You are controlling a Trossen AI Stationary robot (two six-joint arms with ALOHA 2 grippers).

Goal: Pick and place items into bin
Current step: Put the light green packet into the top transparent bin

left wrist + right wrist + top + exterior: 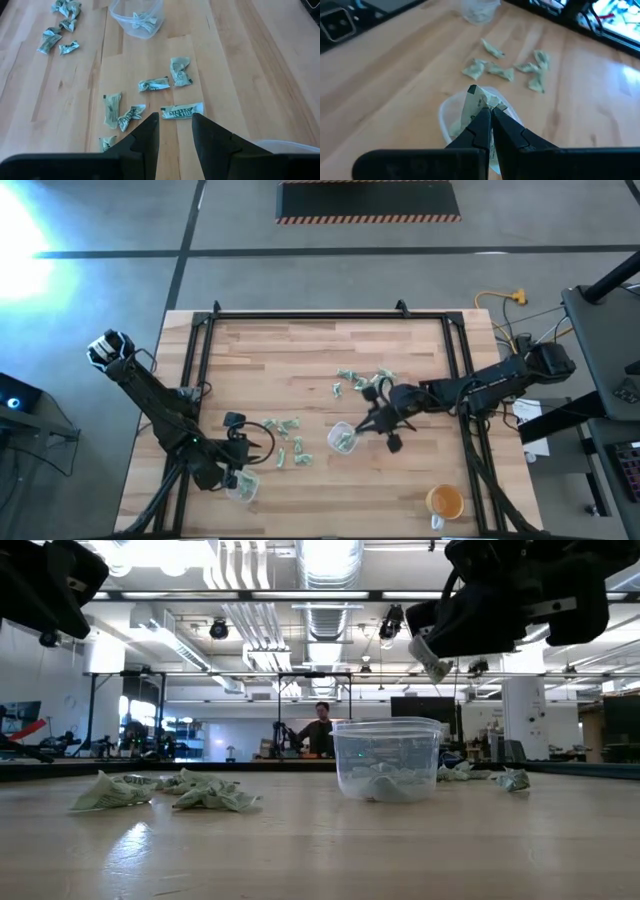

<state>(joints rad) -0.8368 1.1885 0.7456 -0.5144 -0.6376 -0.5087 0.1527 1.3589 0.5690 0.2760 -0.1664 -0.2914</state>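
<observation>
Clear cup beside left tool: cut off at frame edge. Clear cup under right tool: partly hidden. Wrapper print: too small to read.

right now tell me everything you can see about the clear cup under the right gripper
The clear cup is a small see-through plastic tub, square with rounded corners, with a slightly wider rim. It stands upright and open-topped on the wooden table, near the middle. Several crumpled green-and-white wrappers lie in its bottom. The right gripper hangs just above its mouth, shut on another wrapper; the gripper does not appear to touch the cup. More wrappers lie loose on the table around it.
</observation>
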